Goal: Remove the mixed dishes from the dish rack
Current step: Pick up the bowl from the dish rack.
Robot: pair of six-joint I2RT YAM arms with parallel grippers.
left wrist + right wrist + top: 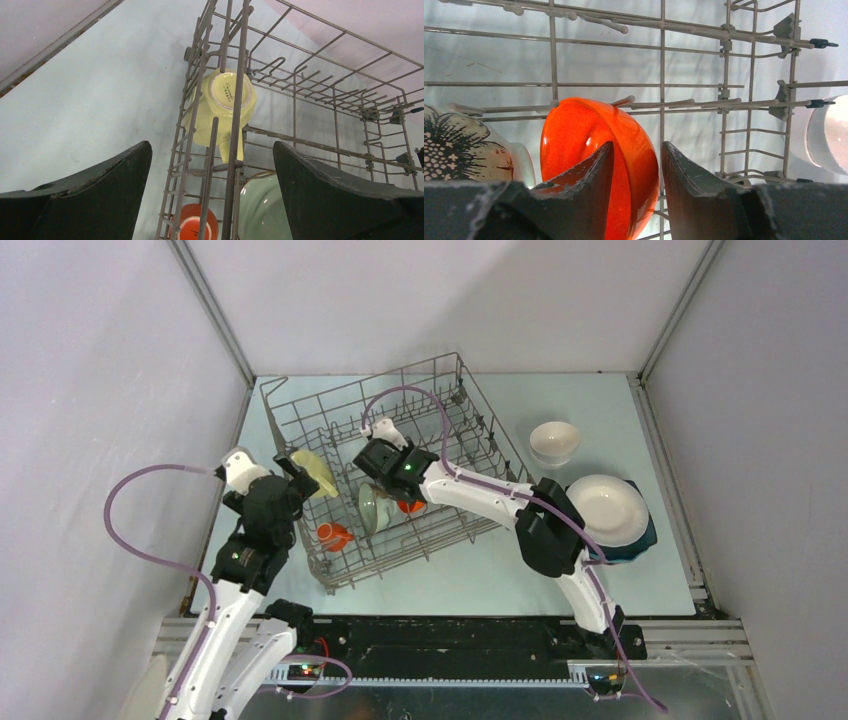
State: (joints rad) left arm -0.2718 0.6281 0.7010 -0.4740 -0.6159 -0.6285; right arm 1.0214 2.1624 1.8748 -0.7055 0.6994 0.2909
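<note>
My right gripper (636,147) is down inside the dish rack (470,430). Its jaws are narrow and straddle the rim of the orange bowl (589,140), which stands on edge among the tines. I cannot tell whether the pads actually press on it. A pale green bowl (372,508) stands just beside the orange one.

My left gripper (211,145) hangs wide open and holds nothing. It is at the rack's left wall, whose wires stand between it and the pale yellow cup (220,107) inside. An orange mug (192,225) sits nearer in the same corner.

On the table (480,580), right of the rack, I see a white bowl (555,440) and a white plate (607,508) resting on a dark plate (640,540).
</note>
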